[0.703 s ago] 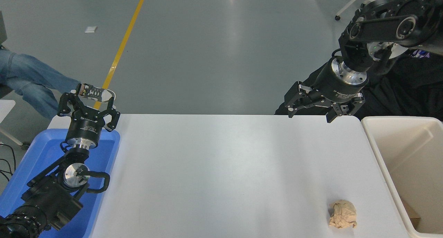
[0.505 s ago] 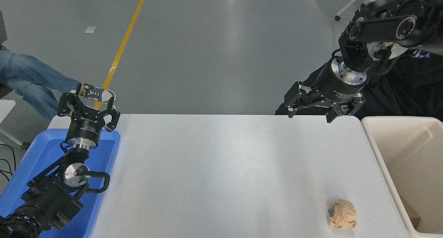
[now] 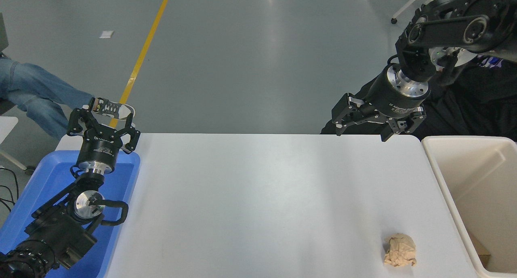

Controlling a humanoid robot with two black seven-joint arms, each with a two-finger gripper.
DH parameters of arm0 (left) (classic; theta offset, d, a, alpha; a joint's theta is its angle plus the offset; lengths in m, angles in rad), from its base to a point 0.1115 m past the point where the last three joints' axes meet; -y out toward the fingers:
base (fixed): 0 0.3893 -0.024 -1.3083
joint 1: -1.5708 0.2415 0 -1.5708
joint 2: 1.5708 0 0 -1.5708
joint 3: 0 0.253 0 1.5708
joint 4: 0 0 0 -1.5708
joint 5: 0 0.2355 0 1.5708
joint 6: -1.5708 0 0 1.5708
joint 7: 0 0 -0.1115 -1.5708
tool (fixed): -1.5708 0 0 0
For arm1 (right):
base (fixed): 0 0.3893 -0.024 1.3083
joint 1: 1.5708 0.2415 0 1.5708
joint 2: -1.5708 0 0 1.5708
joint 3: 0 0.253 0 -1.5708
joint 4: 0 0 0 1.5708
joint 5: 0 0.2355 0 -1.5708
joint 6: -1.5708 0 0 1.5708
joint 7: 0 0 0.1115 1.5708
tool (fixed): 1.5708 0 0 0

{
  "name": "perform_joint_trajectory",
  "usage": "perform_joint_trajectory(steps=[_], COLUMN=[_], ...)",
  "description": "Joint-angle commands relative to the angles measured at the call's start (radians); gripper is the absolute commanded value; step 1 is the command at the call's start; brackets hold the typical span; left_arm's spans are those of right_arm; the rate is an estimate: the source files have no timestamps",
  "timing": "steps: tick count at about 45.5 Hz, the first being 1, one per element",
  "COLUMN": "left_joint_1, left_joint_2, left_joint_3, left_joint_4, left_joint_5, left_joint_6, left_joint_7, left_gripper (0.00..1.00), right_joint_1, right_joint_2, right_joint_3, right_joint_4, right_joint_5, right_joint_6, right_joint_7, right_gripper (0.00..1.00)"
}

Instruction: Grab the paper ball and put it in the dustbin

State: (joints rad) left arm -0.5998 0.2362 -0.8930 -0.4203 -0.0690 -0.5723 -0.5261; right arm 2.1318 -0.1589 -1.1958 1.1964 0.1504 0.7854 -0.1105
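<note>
The paper ball [image 3: 400, 249], a tan crumpled wad, lies on the white table [image 3: 262, 205] near its front right corner, close to the dustbin. The dustbin [image 3: 434, 165], a cream-white bin, stands at the table's right edge with a piece of brown card in its bottom. My right gripper [image 3: 360, 134] hangs open and empty over the table's far edge, well beyond the ball. My left gripper [image 3: 101, 124] is parked open over the blue tray at the lower left.
A shallow blue tray [image 3: 44, 177] sits at the table's left end under the left arm. A person's jeans leg and shoe [image 3: 106, 107] show at the far left. A person in dark clothes [image 3: 476, 108] is behind the right arm.
My right gripper has shifted very slightly, its wrist turning a little. The paper ball and the left arm have not moved.
</note>
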Motion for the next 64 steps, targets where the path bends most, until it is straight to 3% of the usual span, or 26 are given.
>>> perform_joint_trajectory(steps=[1, 64], left_joint_1=[0.000, 0.000], left_joint_2=[0.000, 0.000], left_joint_3=[0.000, -0.001], left_joint_4=[0.000, 0.000], left_joint_5=[0.000, 0.000], left_joint_6=[0.000, 0.000], left_joint_7=[0.000, 0.000], left_gripper=[0.99, 0.99], right_joint_1=[0.008, -0.049], right_joint_2=[-0.002, -0.019], right_joint_3=[0.001, 0.033], right_joint_4=[0.000, 0.002], right_joint_5=[0.000, 0.021], right_joint_6=[0.000, 0.000], right_joint_7=[0.000, 0.003], right_gripper=[1.00, 1.00])
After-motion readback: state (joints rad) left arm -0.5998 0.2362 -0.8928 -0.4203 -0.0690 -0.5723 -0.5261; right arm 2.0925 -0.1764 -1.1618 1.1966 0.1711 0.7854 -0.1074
